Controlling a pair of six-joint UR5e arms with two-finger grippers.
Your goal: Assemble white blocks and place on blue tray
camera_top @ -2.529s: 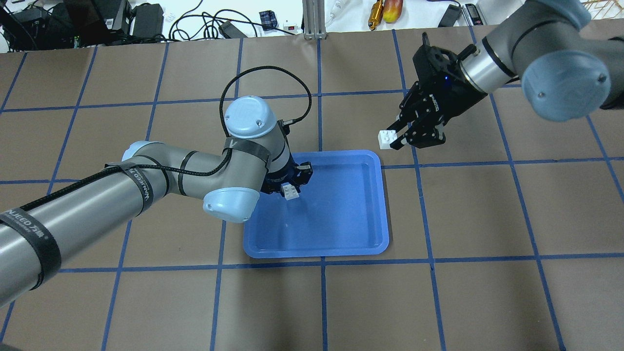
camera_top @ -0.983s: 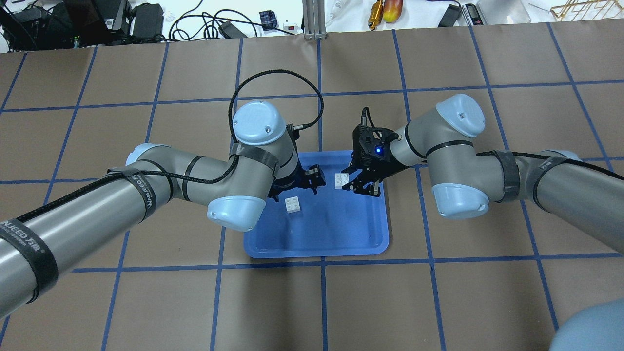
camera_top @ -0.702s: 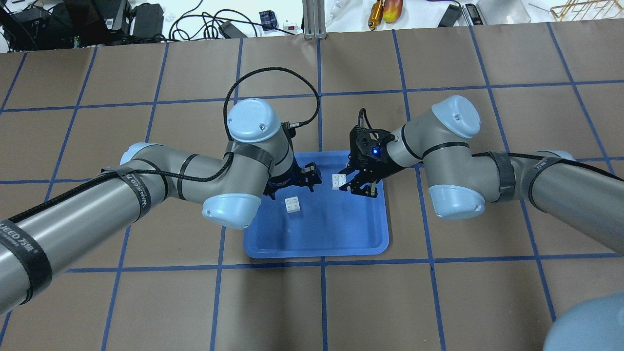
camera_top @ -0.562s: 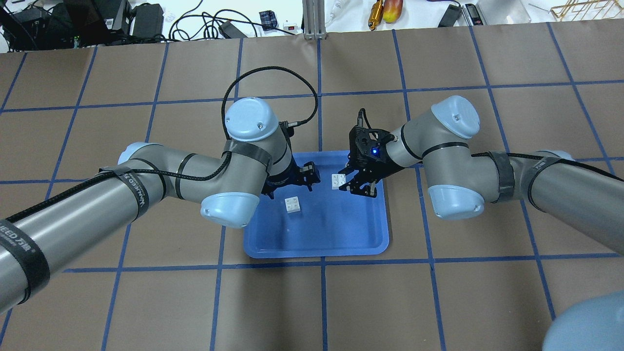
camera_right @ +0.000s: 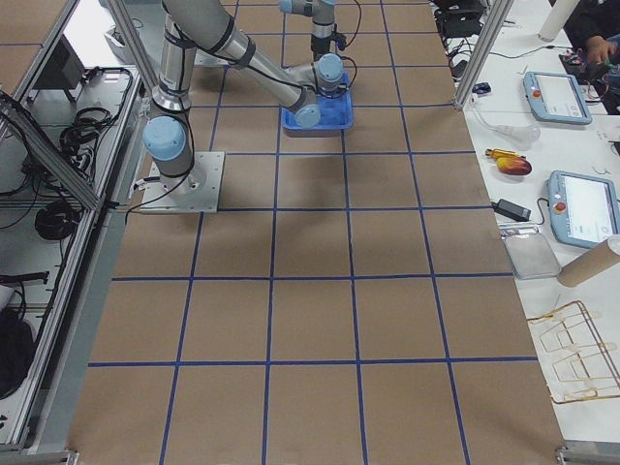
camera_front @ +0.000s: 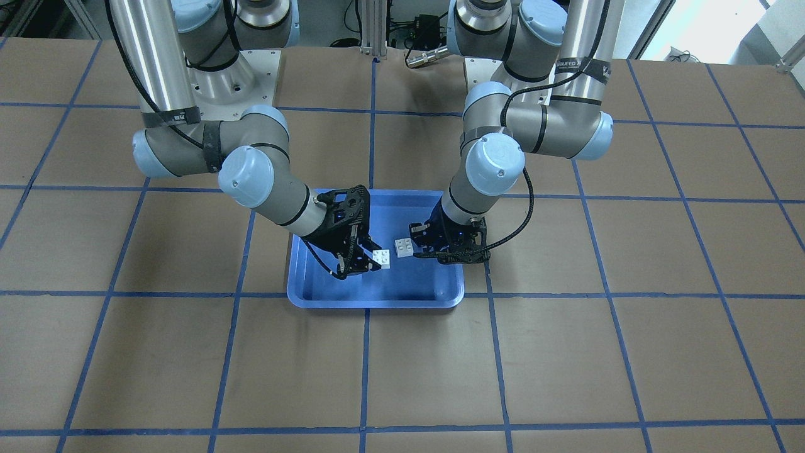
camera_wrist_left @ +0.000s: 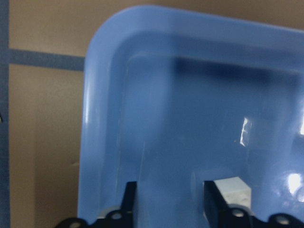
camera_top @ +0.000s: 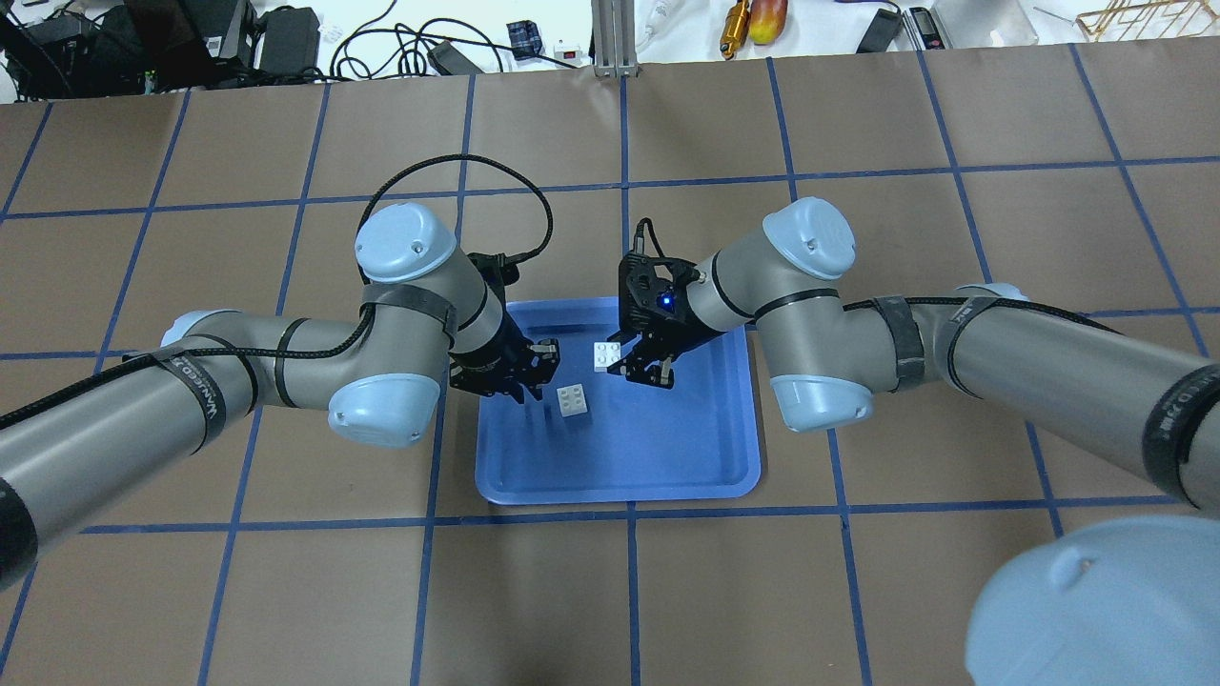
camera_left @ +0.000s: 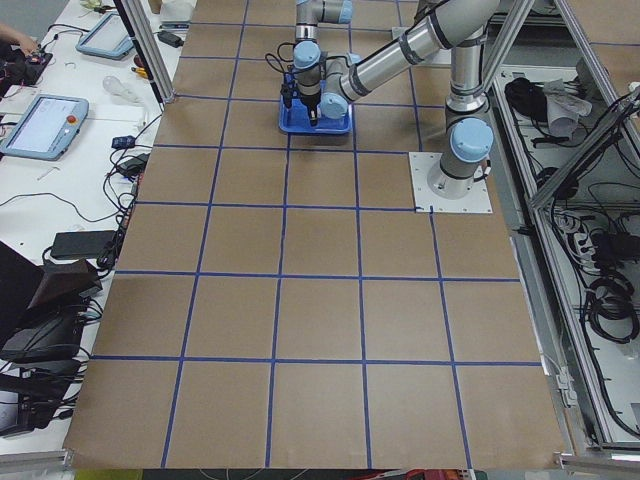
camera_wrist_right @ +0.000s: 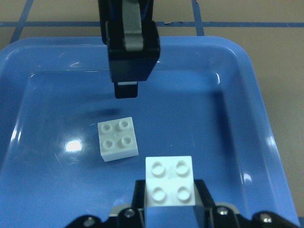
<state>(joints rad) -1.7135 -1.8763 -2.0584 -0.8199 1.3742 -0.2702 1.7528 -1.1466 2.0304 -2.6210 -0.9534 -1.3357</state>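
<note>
The blue tray (camera_top: 667, 457) lies mid-table. One white block (camera_top: 573, 400) lies studs-up on its floor, also seen in the right wrist view (camera_wrist_right: 118, 138). My right gripper (camera_top: 618, 363) is shut on the second white block (camera_top: 606, 355) and holds it just above the tray, up and to the right of the loose one; the held block fills the bottom of the right wrist view (camera_wrist_right: 169, 181). My left gripper (camera_top: 539, 370) is open and empty over the tray's left part, beside the loose block. In the left wrist view its fingers (camera_wrist_left: 130, 199) frame bare tray (camera_wrist_left: 104, 118).
The table is brown with blue tape grid lines. Cables, power bricks and small tools (camera_top: 753, 19) lie beyond the far edge. Both arms reach in low over the tray from either side. The right arm's elbow (camera_top: 1087, 610) bulks at the lower right.
The left gripper let its block go onto the tray, then drew back to the left. The right gripper carried its block in over the tray and leftward, close to the loose block.
</note>
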